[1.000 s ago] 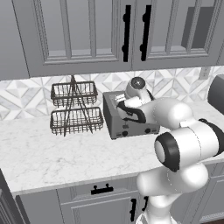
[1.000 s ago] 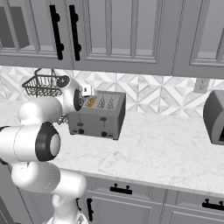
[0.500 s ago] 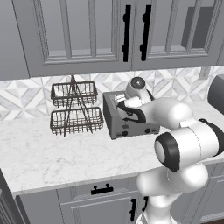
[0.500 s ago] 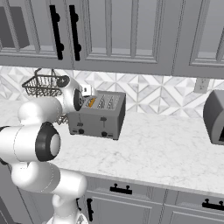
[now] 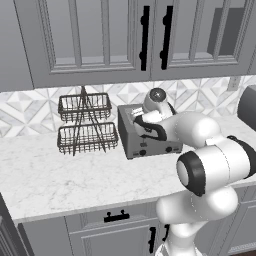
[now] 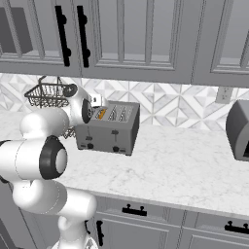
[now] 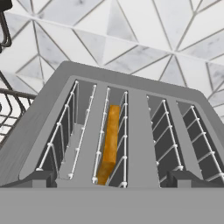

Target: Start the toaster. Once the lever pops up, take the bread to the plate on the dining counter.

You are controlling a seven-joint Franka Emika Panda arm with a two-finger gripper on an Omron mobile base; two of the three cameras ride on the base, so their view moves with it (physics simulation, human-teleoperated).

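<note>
surface (image 5: pixel 60 175): white marble look, spans lower half of left base view
toaster (image 6: pixel 108 128): centre-left of right base view, standing on the surface, against the backsplash
wire rack (image 5: pixel 84 124): two tiers, just left of toaster in left base view
pincer (image 7: pixel 111 177): released, jaws wide, hovering above the toaster top
bread (image 7: pixel 109 143): centre of hand view, upright in second slot from left, orange crust edge up

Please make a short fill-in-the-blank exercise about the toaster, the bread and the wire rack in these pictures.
1. The toaster has ____ slots on top.
2. The bread stands in the ____ slot from the left in the hand view.
3. In the left base view, the wire basket rack stands to the ____ of the toaster.

Missing words: four; second; left
</note>
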